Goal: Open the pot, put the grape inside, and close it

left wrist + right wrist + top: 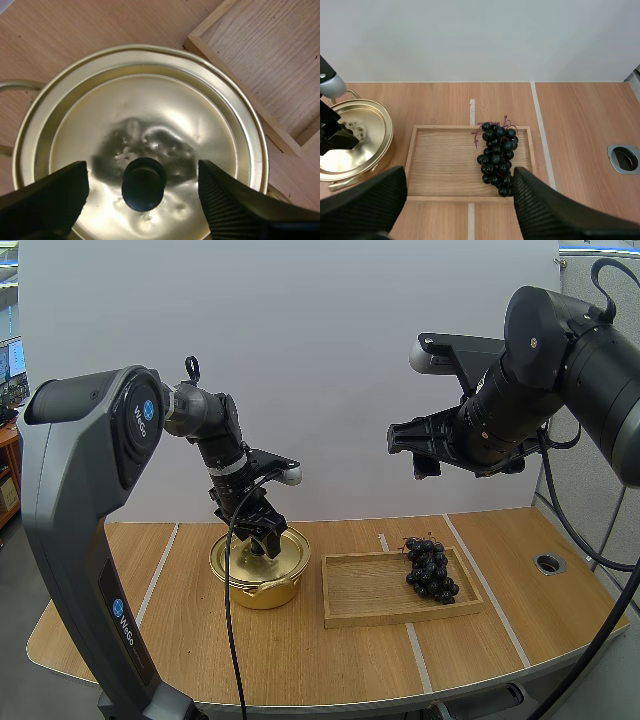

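My left gripper point(142, 172) stands wide open, empty, astride the knob point(144, 187) of the lid point(155, 110). I should pinch the knob now.

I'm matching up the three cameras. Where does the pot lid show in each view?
High view: lid on the pot, under the left end effector, left of the wooden tray.
Left wrist view: lid below the open left end effector, tray corner beside it.
Right wrist view: lid beside the tray, opposite the grapes.
Shared landmark: the wooden tray.
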Robot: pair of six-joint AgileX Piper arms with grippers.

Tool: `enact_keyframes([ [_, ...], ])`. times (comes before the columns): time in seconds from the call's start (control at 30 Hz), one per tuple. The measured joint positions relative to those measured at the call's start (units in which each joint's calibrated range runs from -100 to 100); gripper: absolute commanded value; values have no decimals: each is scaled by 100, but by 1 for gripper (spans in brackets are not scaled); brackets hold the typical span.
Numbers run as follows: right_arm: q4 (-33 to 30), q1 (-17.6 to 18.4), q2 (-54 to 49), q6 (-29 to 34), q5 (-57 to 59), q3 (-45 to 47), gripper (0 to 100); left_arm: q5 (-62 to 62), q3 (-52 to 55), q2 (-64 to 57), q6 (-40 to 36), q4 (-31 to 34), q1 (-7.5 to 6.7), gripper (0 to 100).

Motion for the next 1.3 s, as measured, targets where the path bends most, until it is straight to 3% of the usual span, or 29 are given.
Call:
enact_keyframes([
  [0.23,0,0,0,0,0,0,100,17,0,0,0,0,0,100],
  [0.27,0,0,0,0,0,0,100,17,0,0,-11,0,0,95],
  [0.43,0,0,0,0,0,0,100,107,0,0,-57,0,0,17],
  [0.47,0,0,0,0,0,0,100,107,0,0,-66,0,0,4],
  [0.5,0,0,0,0,0,0,100,124,0,0,-66,0,0,0],
  [0.9,0,0,0,0,0,0,100,230,0,-26,-85,0,0,0],
  [1.3,0,0,0,0,0,0,100,910,-922,-1309,-351,54,0,0],
])
